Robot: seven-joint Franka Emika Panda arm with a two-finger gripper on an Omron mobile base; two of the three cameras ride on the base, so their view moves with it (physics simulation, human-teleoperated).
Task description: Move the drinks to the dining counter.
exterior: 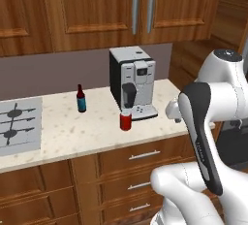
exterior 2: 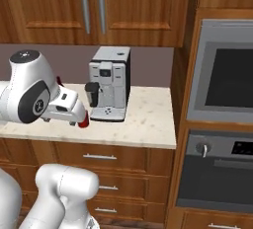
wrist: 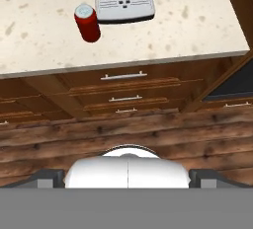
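Hand [wrist: 126, 186] released, jaws wide, holding nothing — hanging over the floor in front of the drawers. Left to right on the tabletop [exterior: 97, 132]: stovetop [exterior: 19, 127], bottle [exterior: 81, 99], can [exterior: 126, 120] just in front of the coffee machine [exterior: 133, 82]. Can looks the nearest pick — come in from the front, clear of the machine's tray, grip mid-body. Beige speckled stone, wood cabinets above, oven [exterior 2: 222, 124] to the right.

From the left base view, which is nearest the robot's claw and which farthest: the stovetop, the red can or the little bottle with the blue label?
Measured from the claw, at the right of that view:
1. Red can, at the front of the coffee machine.
2. Dark-red bottle, farther left and nearer the wall.
3. Stovetop, at the counter's far left end.
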